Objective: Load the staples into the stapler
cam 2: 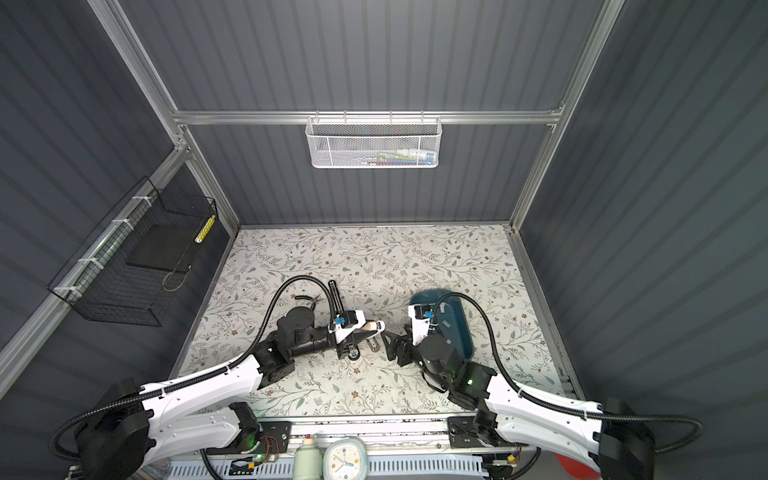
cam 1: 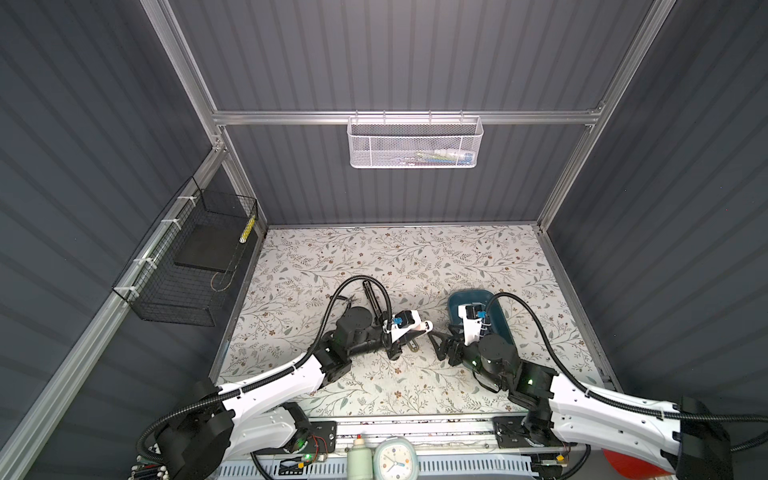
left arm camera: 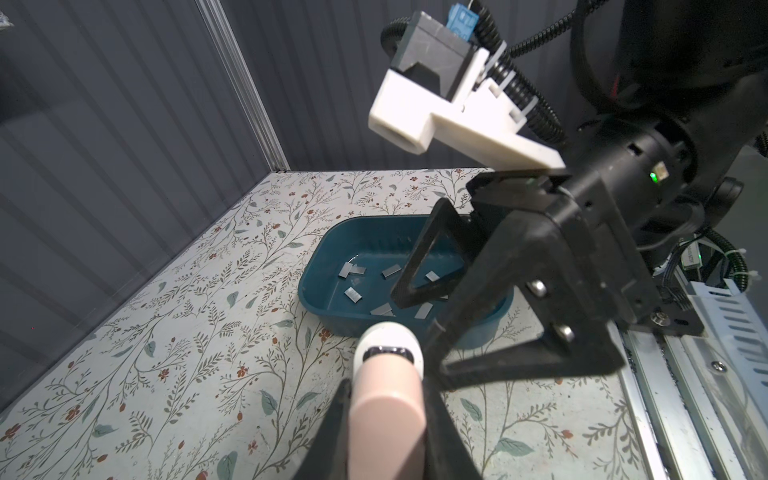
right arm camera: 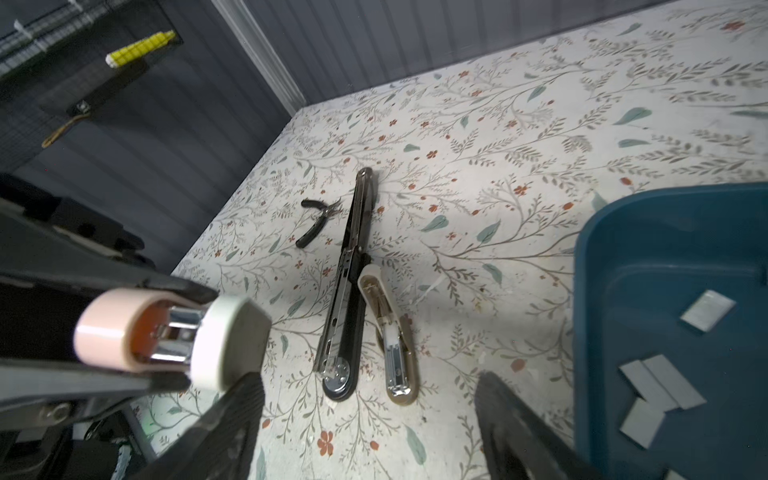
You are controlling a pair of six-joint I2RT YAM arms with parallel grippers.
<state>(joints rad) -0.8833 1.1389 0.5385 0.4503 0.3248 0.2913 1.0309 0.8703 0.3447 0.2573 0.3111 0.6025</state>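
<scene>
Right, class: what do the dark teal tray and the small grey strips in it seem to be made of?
The dark teal tray: probably moulded plastic, semi-gloss; rounded seamless walls with soft highlights. The small grey strips: likely metal, dull satin; thin, flat, sharp-edged, evenly grey.

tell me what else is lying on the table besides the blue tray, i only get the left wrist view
observer: a long black stapler lies opened out on the table; the right wrist view shows it.
operator: ok, and the front end of the pink stapler in my left tool
observer: from the right wrist, chrome metal shows there between its pink top and white base.
</scene>
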